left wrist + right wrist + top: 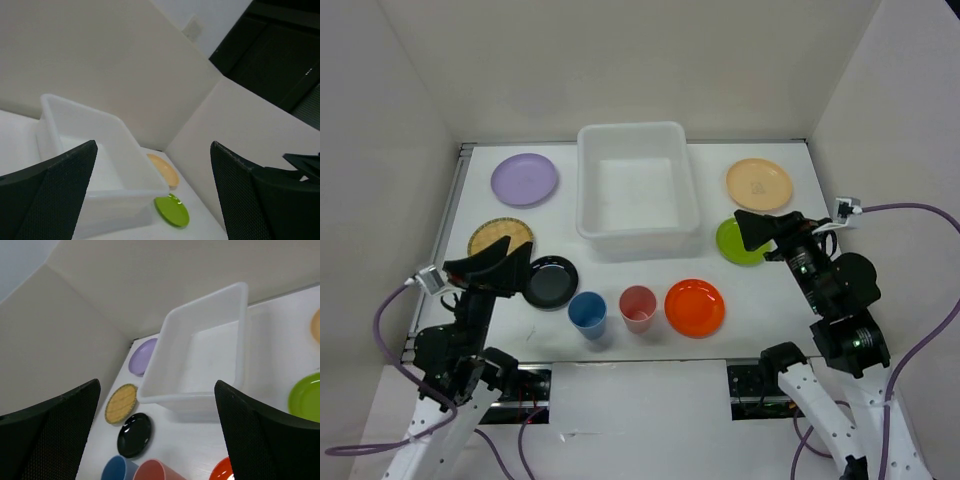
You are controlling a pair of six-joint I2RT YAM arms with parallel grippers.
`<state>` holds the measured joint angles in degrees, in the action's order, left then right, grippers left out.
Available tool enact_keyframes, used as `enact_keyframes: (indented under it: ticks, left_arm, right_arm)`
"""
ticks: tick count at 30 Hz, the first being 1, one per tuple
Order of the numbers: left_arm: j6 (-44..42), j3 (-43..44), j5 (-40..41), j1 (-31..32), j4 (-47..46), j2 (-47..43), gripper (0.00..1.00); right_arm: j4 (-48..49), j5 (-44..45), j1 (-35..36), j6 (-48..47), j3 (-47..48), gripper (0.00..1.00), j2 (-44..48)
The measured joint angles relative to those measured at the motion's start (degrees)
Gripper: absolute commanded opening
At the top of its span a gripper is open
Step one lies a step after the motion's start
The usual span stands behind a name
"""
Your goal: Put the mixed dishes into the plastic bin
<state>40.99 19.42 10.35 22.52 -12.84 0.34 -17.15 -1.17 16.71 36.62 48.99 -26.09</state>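
— Top external view: where does the bin point(638, 240) stand?

— At twelve o'clock on the white table point(760, 300), midway along the far edge, open side up. All the dishes lie outside it, on the table around it.

— Which plates flank it?

— Taking the bin as the centre of the dial, a lilac plate point(524, 179) lies at nine o'clock and a peach plate point(759, 184) at three. A green plate point(730, 246) lies at four, a woven tan plate point(498, 232) at eight and a black plate point(552, 283) at seven.

— And the near row?

— A blue cup point(588, 312) sits just past six o'clock toward seven, a pink cup point(638, 305) at six and an orange plate point(695, 306) at five. Both cups stand upright, near each other but apart.

— How does the left gripper point(154, 147) stand?

— Its jaws are spread wide with nothing between them. It hangs over the near rim of the woven tan plate and the nine o'clock edge of the black plate. It touches neither.

— And the right gripper point(157, 385)?

— It is also wide open and holds nothing. It is over the two o'clock side of the green plate and hides part of it. In the right wrist view the bin shows between its fingers, with the lilac plate, woven tan plate and black plate beyond.
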Motion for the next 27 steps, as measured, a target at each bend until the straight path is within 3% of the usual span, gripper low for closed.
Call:
enact_keyframes:
  ticks: [7,10,13,14,17,18,19,21,22,24,27]
  left_arm:
    - [-3.15,6.32,-4.98,0.0,1.53,1.03,1.0]
    - [-5.46,12.55,-8.92,0.0,3.1,8.55,1.0]
    - [-8.11,20.0,-11.98,0.0,4.9,18.25,0.91]
    - [-8.87,21.75,-12.61,0.0,5.7,20.76,0.74]
    - [-10.56,23.98,-12.96,0.0,8.63,25.14,0.47]
    - [-11.04,24.09,-12.76,0.0,9.57,25.86,0.35]
    - [-11.3,24.09,-12.44,0.0,10.64,26.25,0.33]
    - [-11.19,24.11,-11.54,0.0,12.68,26.64,0.42]
    - [-11.37,24.39,-11.1,0.0,13.6,26.93,0.7]
    - [-12.48,25.77,-10.38,0.0,15.13,28.44,0.79]
    - [-13.05,29.24,-9.94,0.0,16.24,32.46,0.86]
  right_arm:
    - [0.76,5.6,0.0,-4.7,3.3,0.99,1.81]
    - [2.95,7.06,0.0,-5.9,3.1,0.99,1.77]
    - [4.59,7.91,-0.5,-7.15,3.65,0.99,-4.59]
    - [5.25,7.98,-0.79,-7.39,3.69,0.99,-7.8]
    - [6.84,7.69,-2.95,-7.37,3.67,0.99,-17.29]
    - [7.1,7.61,-4.11,-7.04,3.61,0.94,-20.48]
    - [7.32,7.52,-5.46,-6.88,3.48,0.83,-22.91]
    - [7.89,6.99,-8.22,-6.03,3.43,0.72,-27.26]
    - [8.68,6.84,-9.99,-5.42,3.43,0.65,-29.38]
    - [10.23,6.56,-12.87,-4.09,3.45,0.58,-33.24]
    - [11.91,4.87,-17.79,-1.4,3.45,0.71,-38.4]
